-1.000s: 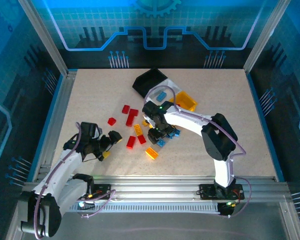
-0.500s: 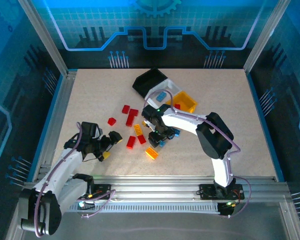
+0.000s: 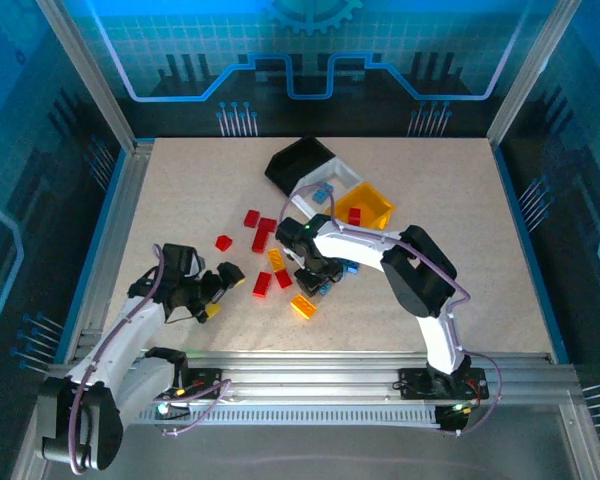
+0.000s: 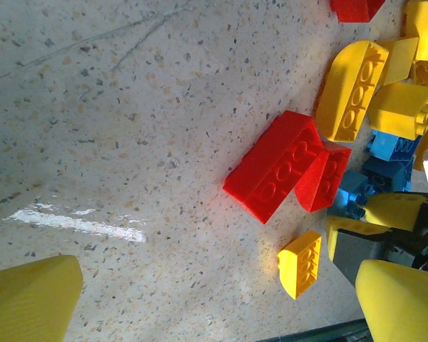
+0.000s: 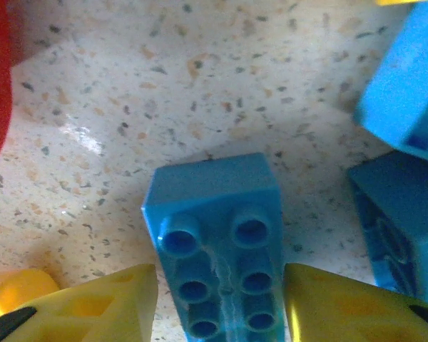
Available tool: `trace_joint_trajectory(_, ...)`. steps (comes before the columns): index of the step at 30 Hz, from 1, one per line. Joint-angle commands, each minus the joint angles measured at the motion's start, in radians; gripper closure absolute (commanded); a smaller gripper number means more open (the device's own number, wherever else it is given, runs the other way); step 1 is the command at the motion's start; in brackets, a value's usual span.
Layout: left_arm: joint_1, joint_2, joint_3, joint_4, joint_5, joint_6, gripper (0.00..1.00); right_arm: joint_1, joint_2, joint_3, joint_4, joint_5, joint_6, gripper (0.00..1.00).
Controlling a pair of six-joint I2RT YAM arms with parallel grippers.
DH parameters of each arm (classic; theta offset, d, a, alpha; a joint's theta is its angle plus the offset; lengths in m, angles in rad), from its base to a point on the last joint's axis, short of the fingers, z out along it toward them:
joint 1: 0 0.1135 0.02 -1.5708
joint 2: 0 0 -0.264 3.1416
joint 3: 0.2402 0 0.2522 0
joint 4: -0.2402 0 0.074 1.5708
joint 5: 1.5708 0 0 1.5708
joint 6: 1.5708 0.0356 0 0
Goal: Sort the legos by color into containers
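My right gripper (image 5: pixel 220 313) has its yellow fingers (image 5: pixel 93 306) still closing in on both long sides of a blue lego (image 5: pixel 217 235) that lies studs-up on the table. Seen from above, this gripper (image 3: pixel 314 278) is low over the pile of red (image 3: pixel 263 283), yellow (image 3: pixel 276 260) and blue (image 3: pixel 350 267) legos. The left gripper (image 3: pixel 223 292) stands open left of the pile, fingers (image 4: pixel 28 299) wide apart, with a red lego (image 4: pixel 278 167) and a small yellow lego (image 4: pixel 299 265) ahead of it. The black (image 3: pixel 298 163), white (image 3: pixel 332 174) and yellow (image 3: pixel 372 198) containers stand behind the pile.
A blue lego (image 3: pixel 323 191) lies in the white container and a red one (image 3: pixel 354 214) in the yellow container. More red legos (image 3: pixel 258 228) are scattered left of the bins. An orange lego (image 3: pixel 303 306) lies nearest the front. Metal rails edge the table.
The right arm has swung a little to the left over the pile, uncovering the white and yellow containers. The left arm has stayed put.
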Motion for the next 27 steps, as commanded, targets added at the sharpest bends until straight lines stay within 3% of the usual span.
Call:
trace_joint_trajectory(1, 0.01, 0.003, -0.011, -0.011, 0.01, 0.015, 0.01, 0.024, 0.026, -0.006, -0.001, -0.002, 0.003, 0.53)
trace_joint_trajectory(8, 0.01, -0.004, -0.02, -0.012, 0.014, 0.02, 0.01, 0.037, 0.011, 0.0, -0.009, 0.009, 0.02, 0.65)
trace_joint_trajectory(17, 0.011, -0.006, -0.021, -0.014, 0.015, 0.034, 0.01, 0.02, -0.047, 0.052, -0.048, -0.004, 0.034, 0.68)
trace_joint_trajectory(22, 0.01, -0.004, -0.015, -0.015, 0.013, 0.043, 0.01, -0.035, -0.102, 0.105, -0.066, -0.071, 0.064, 0.69)
trace_joint_trajectory(27, 0.01, 0.013, 0.003, -0.013, 0.012, 0.059, 0.01, -0.159, -0.144, 0.192, -0.048, -0.219, 0.147, 0.69)
